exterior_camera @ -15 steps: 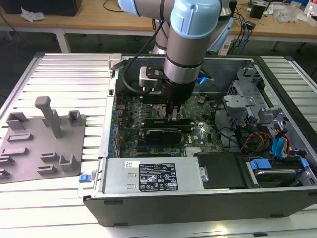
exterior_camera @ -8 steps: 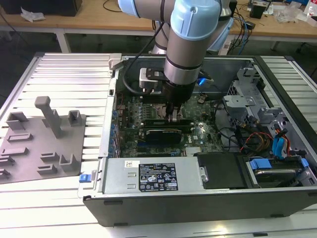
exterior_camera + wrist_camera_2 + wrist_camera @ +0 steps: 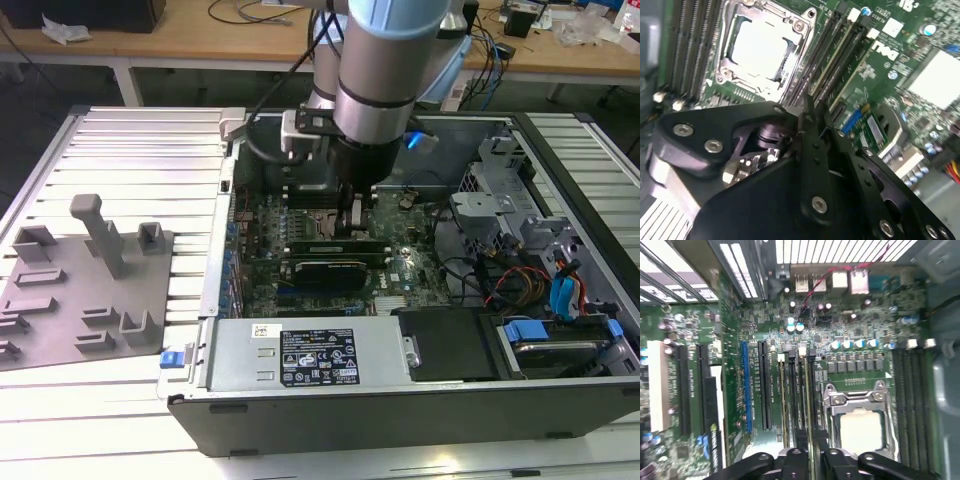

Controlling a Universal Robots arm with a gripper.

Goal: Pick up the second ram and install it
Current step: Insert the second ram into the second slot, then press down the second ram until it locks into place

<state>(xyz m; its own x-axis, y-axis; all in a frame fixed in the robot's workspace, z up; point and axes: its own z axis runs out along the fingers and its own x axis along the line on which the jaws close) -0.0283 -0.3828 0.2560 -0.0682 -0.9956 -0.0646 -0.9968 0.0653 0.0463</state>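
Closest in, both wrist views put your tool (image 3: 810, 456) right down over the motherboard (image 3: 855, 325), its black fingers (image 3: 796, 460) drawn in close with just a narrow gap. I read it as part open above the second ram (image 3: 810, 395), which stands on edge below them.

In the first wrist view the stick runs straight away from the fingertips as a thin pale golden line. Its long axis lies along the black memory slots (image 3: 792, 390), just beside the processor socket (image 3: 859, 422) and parallel to that socket's near side. Its far end points towards the white end clips (image 3: 801, 351) and the rear ports (image 3: 840, 280) beyond. Whether it is fully seated, you cannot tell.

That view also gives you the blue expansion slot (image 3: 745, 390), further out from the socket.

The second wrist view gives you the socket's metal frame (image 3: 765, 45) from the other side, plus a second bank of slots (image 3: 695, 45) past it.

The exterior view gives you the wider picture. The arm (image 3: 385, 70) comes straight down into the open computer case (image 3: 400, 420), and the slots there run across from the exterior view's left to its right. The graphics card (image 3: 325, 272) sits just in front and the power supply (image 3: 310, 355) nearer still. Well off towards the exterior view's left, a grey parts holder (image 3: 85, 290) lies on the ribbed surface (image 3: 140, 150).
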